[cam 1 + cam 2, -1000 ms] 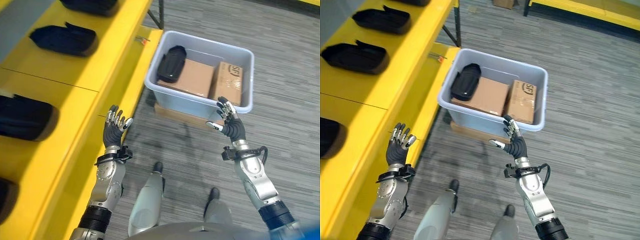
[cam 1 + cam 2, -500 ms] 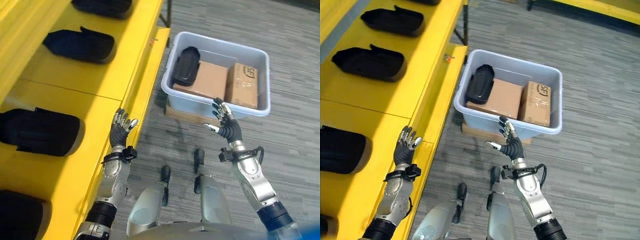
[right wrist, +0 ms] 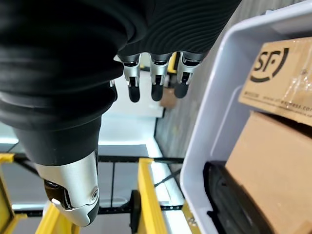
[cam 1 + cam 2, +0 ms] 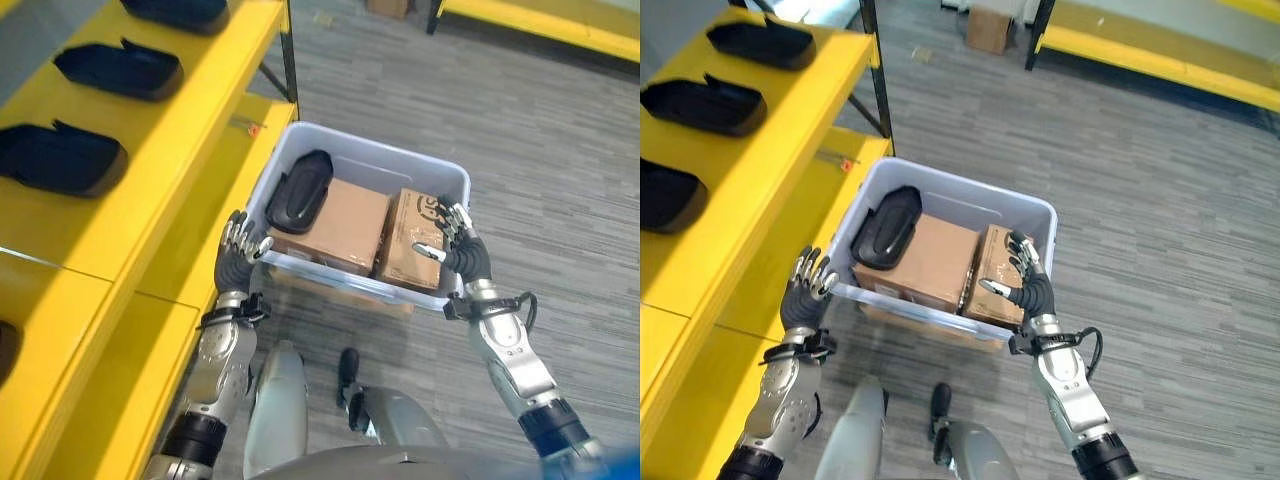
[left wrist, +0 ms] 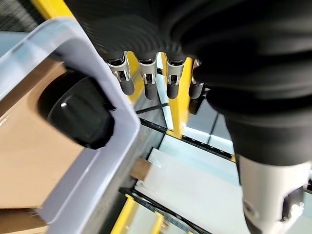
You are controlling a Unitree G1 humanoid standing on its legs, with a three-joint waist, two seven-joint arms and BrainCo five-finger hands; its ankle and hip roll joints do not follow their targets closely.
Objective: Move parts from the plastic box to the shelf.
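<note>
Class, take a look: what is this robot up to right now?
The robot stands over a grey plastic box on the floor beside a yellow shelf. Its left hand and right hand are open, one at each side of the box, holding nothing. One black part lies in the box on one of two cardboard boxes; other black parts sit on the shelf.

Plastic box (image 4: pixel 352 160) open-topped (unlidded), cartons (image 4: pixel 338 225) crowd it — shelf (image 4: pixel 150 150) leftward

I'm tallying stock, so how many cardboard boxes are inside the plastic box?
2, side by side in the plastic box: a larger cardboard box in the middle, a smaller one toward the robot's right. More may be hidden underneath.
</note>
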